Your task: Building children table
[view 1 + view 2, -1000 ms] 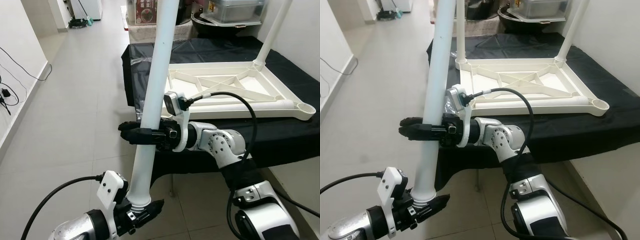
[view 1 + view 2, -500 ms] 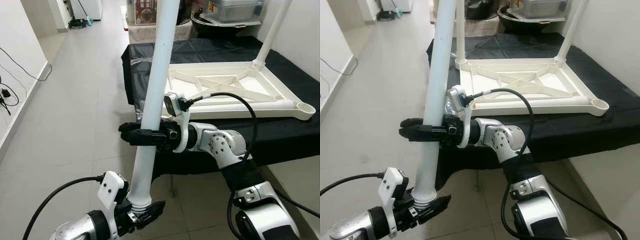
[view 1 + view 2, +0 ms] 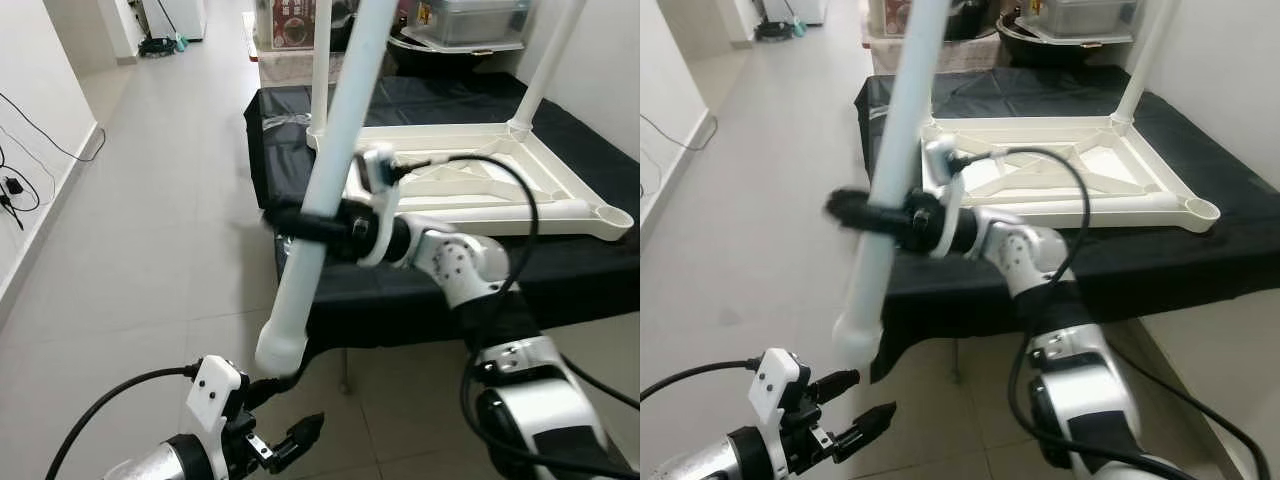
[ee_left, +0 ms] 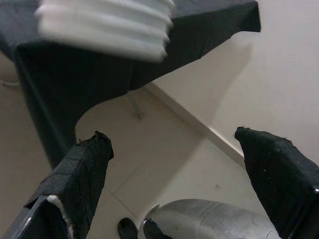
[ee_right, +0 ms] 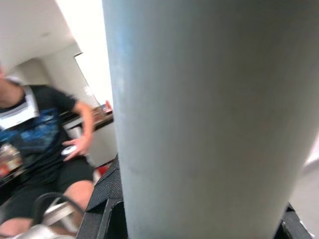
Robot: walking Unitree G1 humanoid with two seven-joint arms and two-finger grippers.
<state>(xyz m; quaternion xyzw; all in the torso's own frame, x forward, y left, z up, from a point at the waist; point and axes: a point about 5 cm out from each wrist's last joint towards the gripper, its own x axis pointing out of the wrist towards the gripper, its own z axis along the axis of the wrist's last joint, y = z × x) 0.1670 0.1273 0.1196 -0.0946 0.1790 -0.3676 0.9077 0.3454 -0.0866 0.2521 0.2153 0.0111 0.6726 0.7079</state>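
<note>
From the head, the right gripper (image 3: 300,222) — blurred — clamped the tilted white table leg (image 3: 320,200), top cut off. The left gripper (image 3: 290,445) hung beneath, fingers spread, holding nothing. Left wrist: threaded leg end, blurred. Right wrist: a blurred person (image 5: 40,149).

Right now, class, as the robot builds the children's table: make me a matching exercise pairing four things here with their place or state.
Column 1
1. left gripper
2. right gripper
3. table frame
4. loose table leg

Column 2
A. lying upside down on the black cloth
B. open, at about table-top height
C. tilted, its threaded end hanging free
D. shut around the leg's middle

Pairs: 1-B, 2-D, 3-A, 4-C
</note>
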